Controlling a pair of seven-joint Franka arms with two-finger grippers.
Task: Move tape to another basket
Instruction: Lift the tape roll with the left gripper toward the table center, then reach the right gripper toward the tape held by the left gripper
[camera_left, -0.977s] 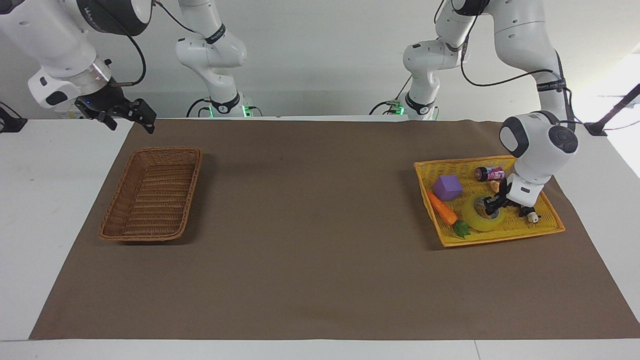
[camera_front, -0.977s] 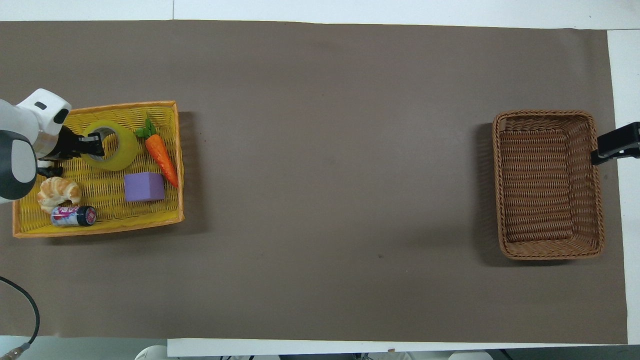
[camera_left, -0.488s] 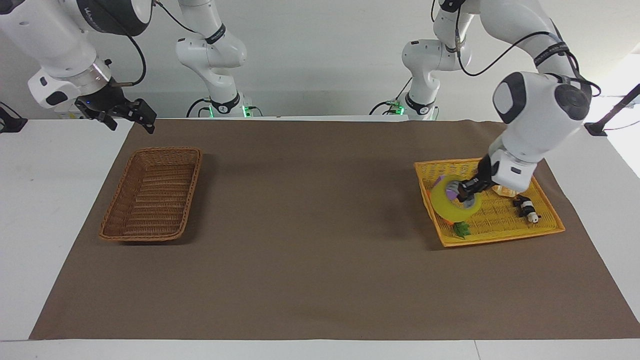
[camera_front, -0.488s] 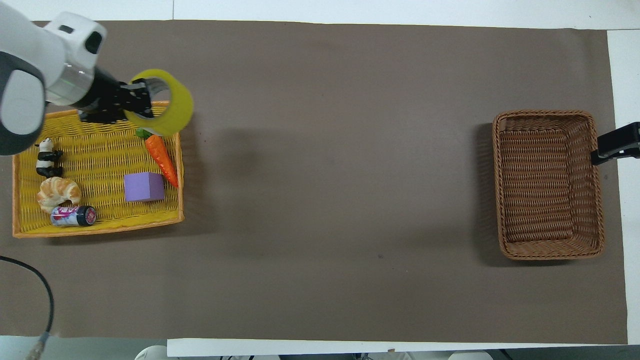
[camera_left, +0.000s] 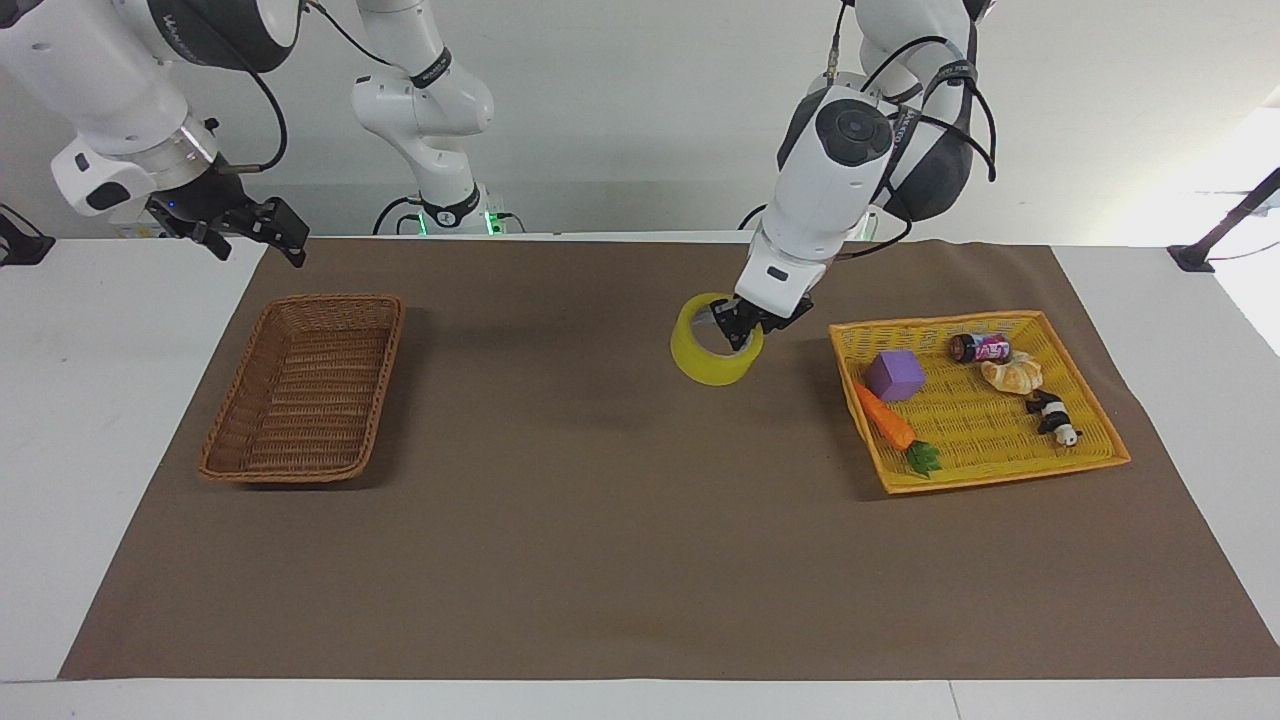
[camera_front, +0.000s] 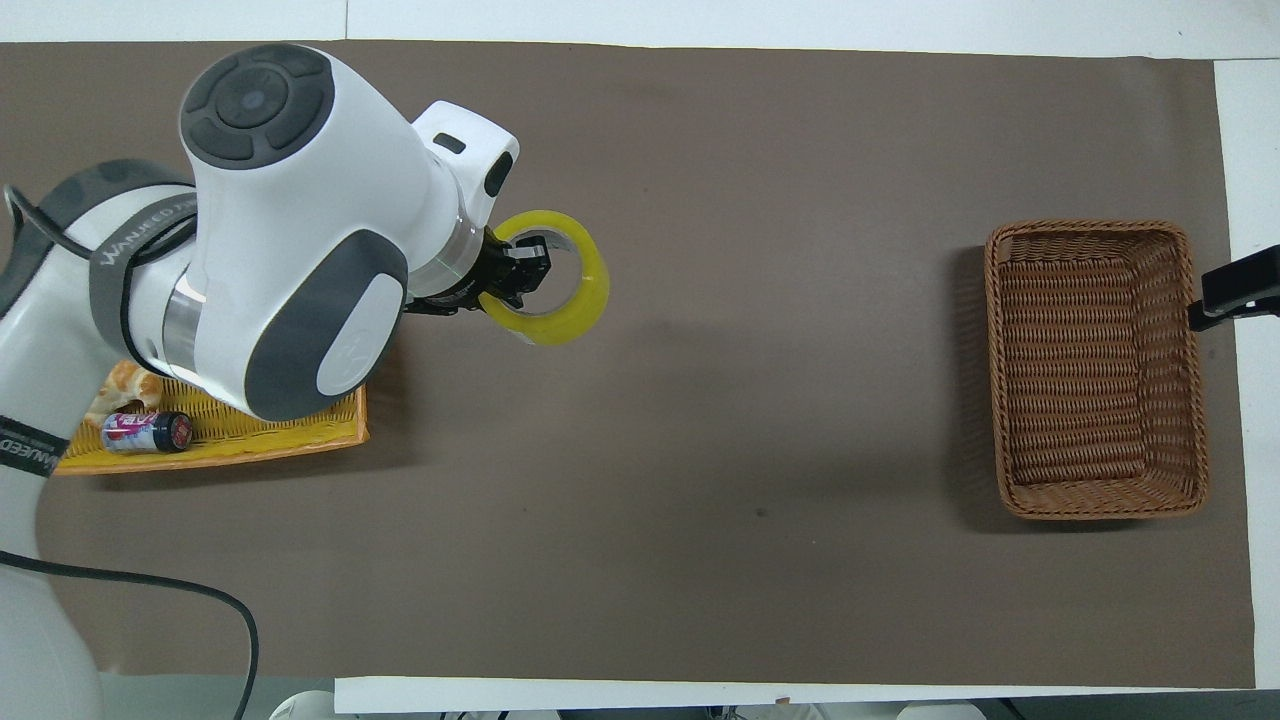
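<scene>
My left gripper (camera_left: 738, 328) (camera_front: 522, 272) is shut on the rim of the yellow tape roll (camera_left: 708, 360) (camera_front: 560, 312) and holds it in the air over the brown mat, between the two baskets and close to the yellow one. The brown wicker basket (camera_left: 305, 388) (camera_front: 1095, 368) stands empty at the right arm's end of the table. My right gripper (camera_left: 270, 228) (camera_front: 1235, 292) waits in the air by that basket's edge.
The yellow plastic basket (camera_left: 1000, 455) (camera_front: 250, 445) at the left arm's end holds a purple cube (camera_left: 894, 375), a carrot (camera_left: 888, 420), a croissant (camera_left: 1012, 375), a small can (camera_left: 980, 348) (camera_front: 148, 432) and a panda figure (camera_left: 1050, 415). A brown mat (camera_left: 600, 520) covers the table.
My left gripper has lifted the tape out of the yellow basket and carried it toward the middle of the table. The right arm has not moved.
</scene>
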